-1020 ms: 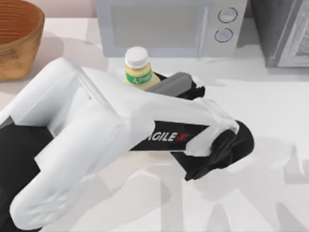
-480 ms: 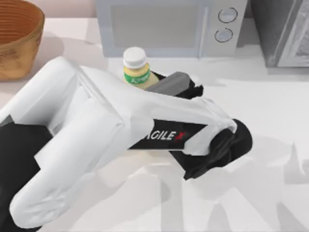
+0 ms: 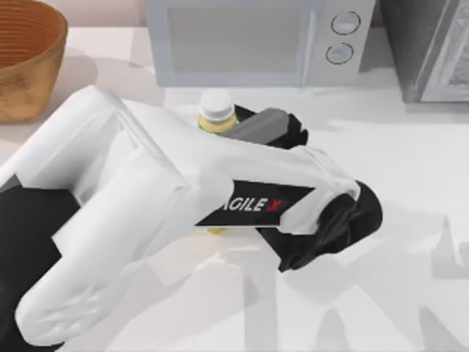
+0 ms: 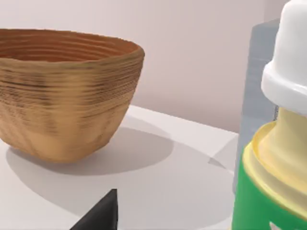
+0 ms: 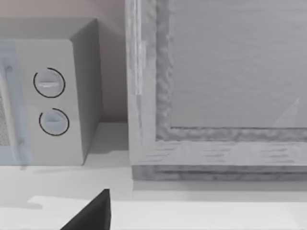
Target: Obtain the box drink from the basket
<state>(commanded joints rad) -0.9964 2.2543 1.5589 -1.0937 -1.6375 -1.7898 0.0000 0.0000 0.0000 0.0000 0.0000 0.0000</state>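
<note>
Box drink is outside the basket, well to its right and just in front of the microwave, with the left arm covering most of it.

That left arm is the biggest thing in the top view, a white bulk running from the near left corner out to the middle of the table. The pale grey microwave stands along the far edge, and a grey framed cabinet is beside it at the far right. The orange-brown basket sits in the far left corner, upright on the table, its ribbed inside bare as far as the left wrist view shows.

The left gripper lies at the arm's far end, right against the box drink. Whether the pincer is clasped on the drink or merely beside it, I cannot tell. From above, the drink shows its round white cap and a strip of yellow shoulder. The left wrist view shows it very close, upright, with a green band below the yellow neck.

The right gripper is at the far right, facing the microwave's dials and the cabinet; its pincer state cannot be told.
</note>
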